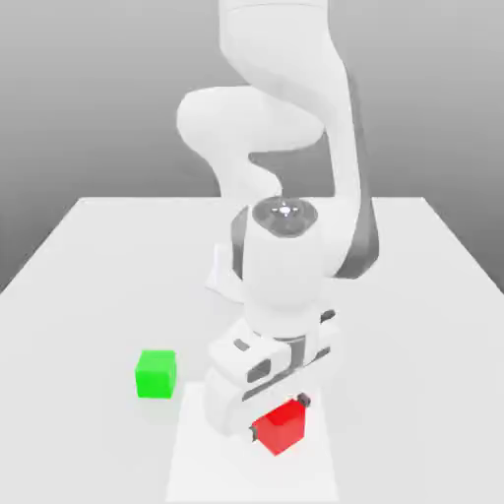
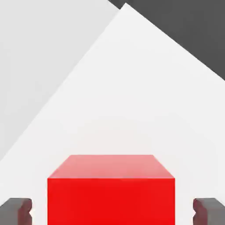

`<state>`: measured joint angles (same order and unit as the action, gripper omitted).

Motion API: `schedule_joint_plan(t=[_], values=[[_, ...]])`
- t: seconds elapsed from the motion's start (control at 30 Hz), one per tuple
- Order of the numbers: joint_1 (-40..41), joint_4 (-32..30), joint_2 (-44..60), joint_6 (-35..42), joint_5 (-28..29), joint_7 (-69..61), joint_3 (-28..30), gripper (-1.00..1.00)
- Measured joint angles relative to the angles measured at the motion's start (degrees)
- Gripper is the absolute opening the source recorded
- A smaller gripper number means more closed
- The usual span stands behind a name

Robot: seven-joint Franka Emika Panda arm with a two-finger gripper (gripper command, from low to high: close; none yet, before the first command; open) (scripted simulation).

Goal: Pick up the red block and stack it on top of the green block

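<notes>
The red block [image 1: 281, 425] sits on the white surface [image 1: 98, 256] near the front edge in the exterior view, directly under the hand [image 1: 280, 417], which comes down on it from above. In the hand view the red block [image 2: 110, 193] stands between the two dark fingers [image 2: 17, 211]. The hand [image 2: 112, 212] is spread: a strip of white surface shows between each finger and the side of the block, so the fingers are beside the block but not touching it, and nothing is pinched.

The green block [image 1: 156, 373] appears in the exterior view, off the white surface, at about ten o'clock from the red block and clearly apart from it. This view also shows the white arm [image 1: 285, 266] bending over from the far side. The gaps at the fingers can be read in the hand view; in the exterior view the body of the hand covers most of them.
</notes>
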<state>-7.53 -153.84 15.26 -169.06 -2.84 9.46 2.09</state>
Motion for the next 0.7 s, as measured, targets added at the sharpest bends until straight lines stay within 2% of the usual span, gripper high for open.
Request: schedule_joint_plan(t=[0.13, 0.33, 0.53, 0.7], values=[[0.1, 0.0, 0.1, 0.0, 0.0, 0.0, -0.1, -1.0], [-0.1, -1.7, -10.9, 9.2, 2.4, 1.7, 1.0, -1.0], [9.0, -6.6, -19.9, 13.0, 8.8, 5.0, 5.5, -1.0], [15.3, -11.2, -26.6, 15.0, 11.7, 5.9, 9.7, -1.0]])
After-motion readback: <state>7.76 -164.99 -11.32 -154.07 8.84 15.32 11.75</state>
